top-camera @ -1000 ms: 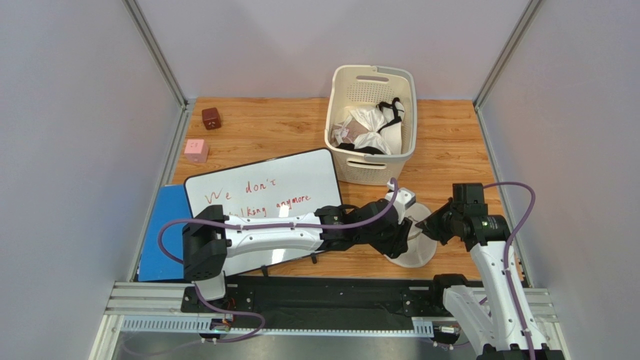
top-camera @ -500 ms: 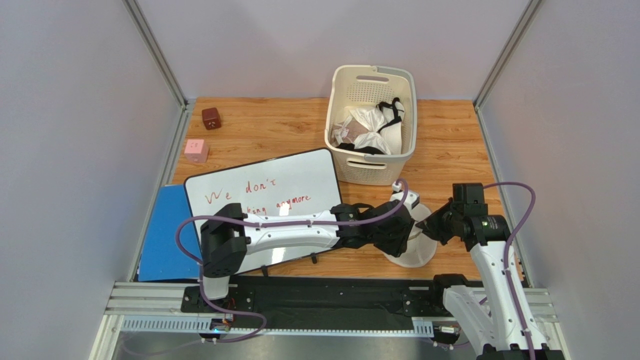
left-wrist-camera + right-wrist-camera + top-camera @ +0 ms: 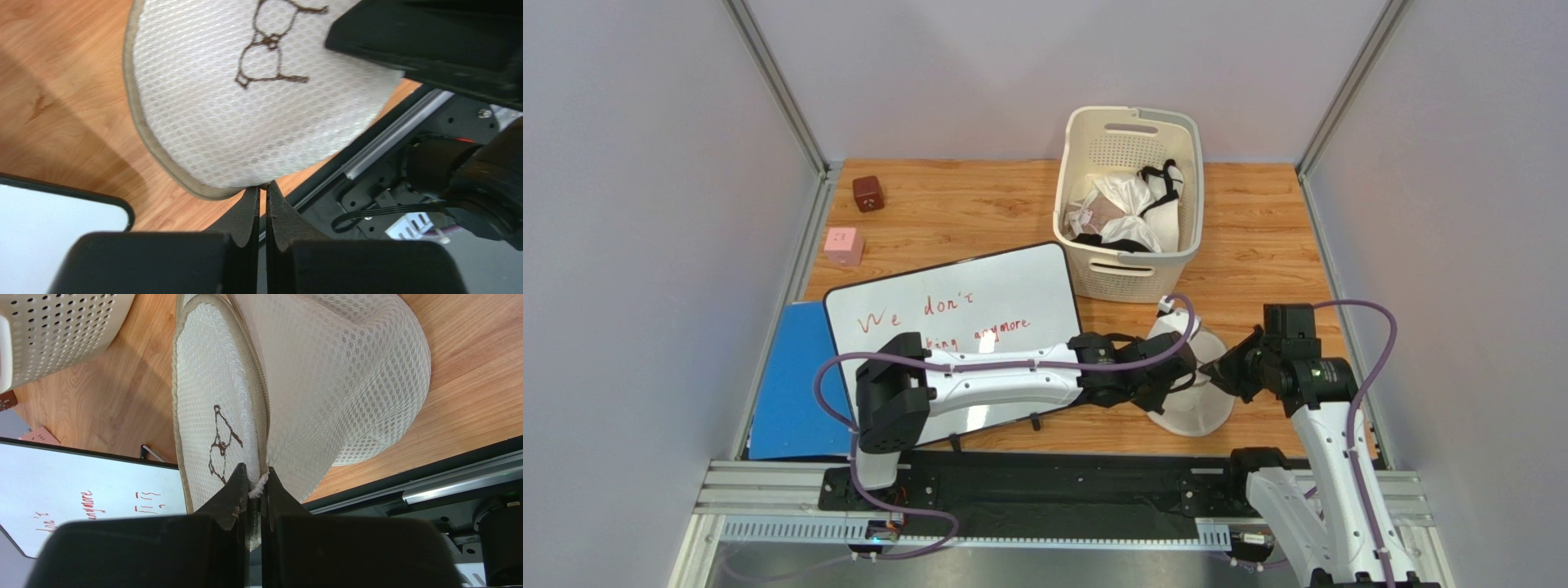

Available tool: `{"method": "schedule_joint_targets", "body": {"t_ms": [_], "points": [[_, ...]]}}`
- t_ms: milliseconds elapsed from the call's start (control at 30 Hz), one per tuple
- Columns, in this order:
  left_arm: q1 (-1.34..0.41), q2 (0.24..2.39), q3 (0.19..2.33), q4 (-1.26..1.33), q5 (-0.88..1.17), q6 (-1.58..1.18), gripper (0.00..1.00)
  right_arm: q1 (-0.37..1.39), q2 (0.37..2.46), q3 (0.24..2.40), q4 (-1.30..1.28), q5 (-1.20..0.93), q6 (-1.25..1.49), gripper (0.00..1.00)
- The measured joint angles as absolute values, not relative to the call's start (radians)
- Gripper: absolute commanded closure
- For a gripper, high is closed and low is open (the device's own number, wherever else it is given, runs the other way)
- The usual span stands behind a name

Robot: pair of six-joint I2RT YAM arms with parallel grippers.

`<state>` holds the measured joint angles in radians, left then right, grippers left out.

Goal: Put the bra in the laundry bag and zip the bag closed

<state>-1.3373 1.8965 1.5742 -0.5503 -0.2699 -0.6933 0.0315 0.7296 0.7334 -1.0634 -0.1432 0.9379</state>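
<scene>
Since the bag (image 3: 344,386) is floppy mesh, right gripper (image 3: 256,474) clamps its firmer rim (image 3: 263,416); left gripper (image 3: 263,187) sits closed against it.

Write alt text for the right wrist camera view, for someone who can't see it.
The right gripper pinches the rim of the laundry bag, a cream mesh pouch with a brown stitched figure, over the wooden table. A cream basket sits at top left and a whiteboard with red writing at lower left.

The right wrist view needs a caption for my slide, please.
Closed right gripper pinching the rim of the mesh laundry bag.
</scene>
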Motion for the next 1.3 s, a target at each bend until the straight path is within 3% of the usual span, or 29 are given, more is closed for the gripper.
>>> {"method": "schedule_joint_targets", "body": {"t_ms": [433, 667, 867, 1300], "points": [[-1.292, 1.774, 1.347, -0.519, -0.261, -0.532, 0.99, 0.031, 0.712, 0.733, -1.084, -0.167, 0.809, 1.00], [-1.317, 1.659, 1.241, -0.300, -0.096, -0.528, 0.69, 0.031, 0.728, 0.749, -1.122, -0.167, 0.871, 1.00], [-1.385, 1.631, 1.229, -0.174, -0.138, -0.509, 0.53, 0.031, 0.784, 0.812, -1.143, -0.191, 0.995, 1.00], [-1.424, 1.675, 1.324, -0.221, -0.386, -0.538, 0.48, 0.020, 0.836, 0.826, -1.141, -0.258, 1.093, 1.00]]}}
